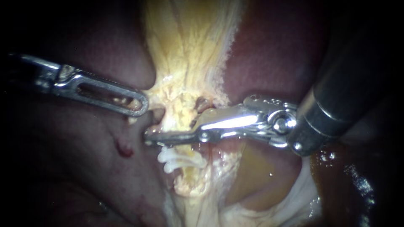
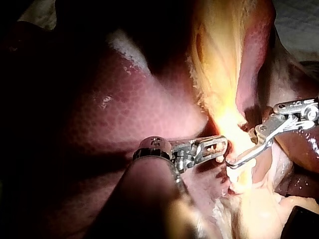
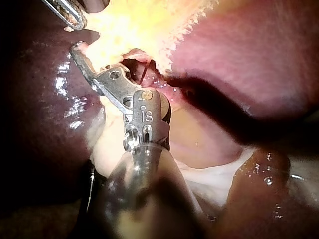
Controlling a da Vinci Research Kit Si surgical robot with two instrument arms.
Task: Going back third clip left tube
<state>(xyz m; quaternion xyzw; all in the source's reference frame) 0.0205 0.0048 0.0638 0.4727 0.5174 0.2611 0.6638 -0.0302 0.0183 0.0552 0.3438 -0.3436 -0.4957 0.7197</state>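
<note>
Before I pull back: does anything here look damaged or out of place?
A small raw red spot marks the liver below the left instrument, whose jaws hold the yellowish tissue; it looks like a nick. The white clips lie side by side.

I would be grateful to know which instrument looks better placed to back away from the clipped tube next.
Right, probably. The right instrument lies across the tube just above the white clips, seemingly free to retract along its shaft. The left instrument grips the yellow tissue, holding it aside.

Clips [image 1: 179,160] partly hidden beneath right instrument [image 1: 153,138]; its shaft cut off.
</note>
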